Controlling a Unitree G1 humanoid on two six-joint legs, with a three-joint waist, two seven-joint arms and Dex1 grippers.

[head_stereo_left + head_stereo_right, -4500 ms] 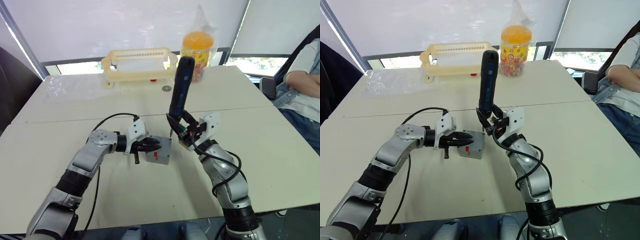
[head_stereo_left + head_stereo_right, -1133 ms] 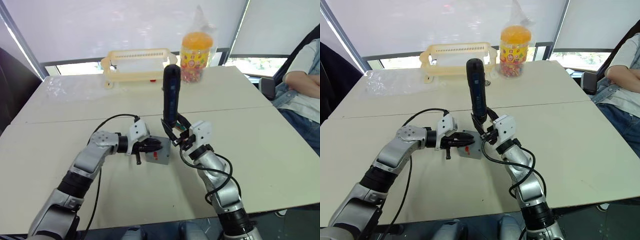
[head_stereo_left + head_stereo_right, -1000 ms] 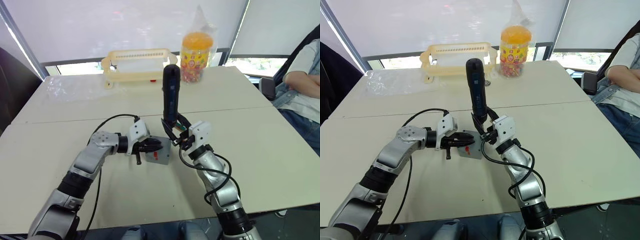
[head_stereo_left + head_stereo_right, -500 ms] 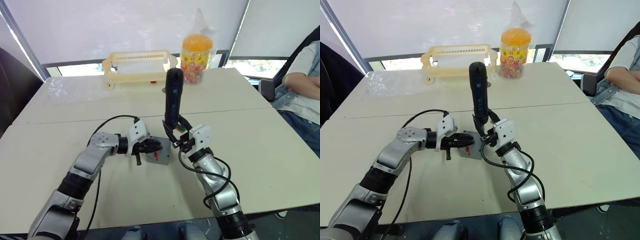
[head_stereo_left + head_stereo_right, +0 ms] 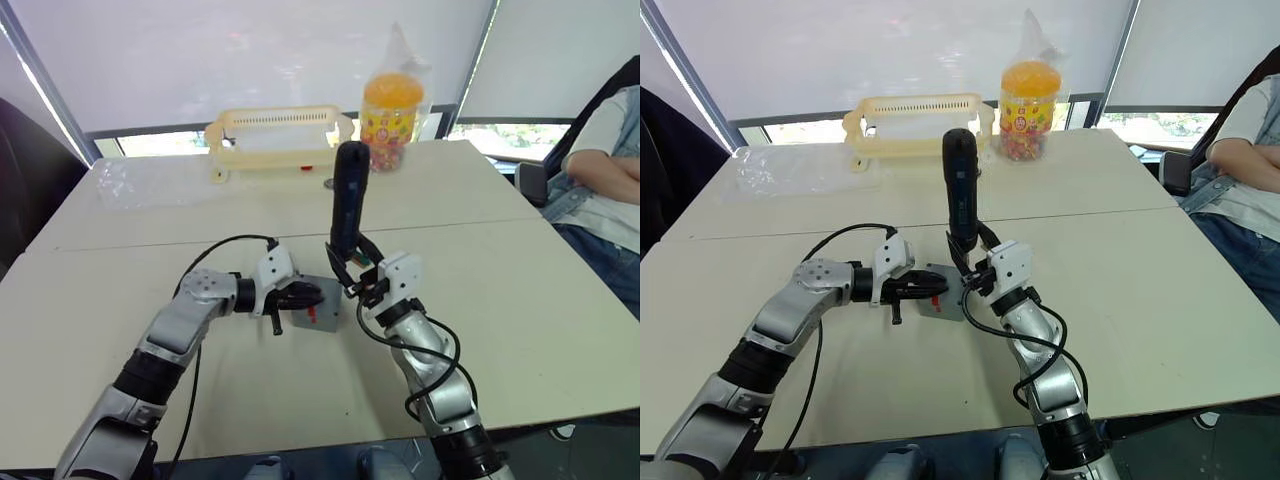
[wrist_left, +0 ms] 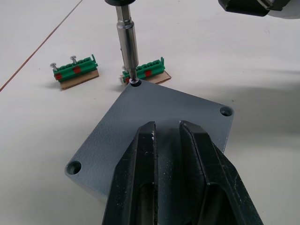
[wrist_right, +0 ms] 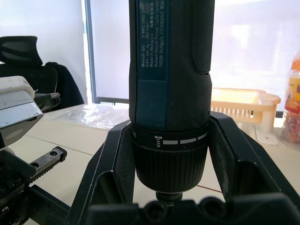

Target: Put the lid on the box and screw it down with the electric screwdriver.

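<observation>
The grey lid (image 6: pixel 140 117) lies flat on top of the box (image 5: pixel 322 319), with open screw holes at two of its corners. My left gripper (image 5: pixel 305 294) rests shut on the lid, its fingers (image 6: pixel 140 159) lying side by side on the surface. My right gripper (image 5: pixel 352 272) is shut on the electric screwdriver (image 5: pixel 347 195), which stands almost upright. Its metal bit (image 6: pixel 127 42) points down into the lid's far corner hole. In the right wrist view the screwdriver (image 7: pixel 171 70) sits between the two fingers.
Two green screw strips (image 6: pixel 75 70) (image 6: pixel 147 69) lie on the table just beyond the box. A yellow basket (image 5: pixel 280 135), a candy jar (image 5: pixel 392 115) and a clear plastic bag (image 5: pixel 130 180) stand at the far side. A person (image 5: pixel 605 150) sits at the right.
My right arm has turned the screwdriver slightly more upright, still over the lid's corner. The left gripper has stayed on the lid. The camera has shifted slightly.
</observation>
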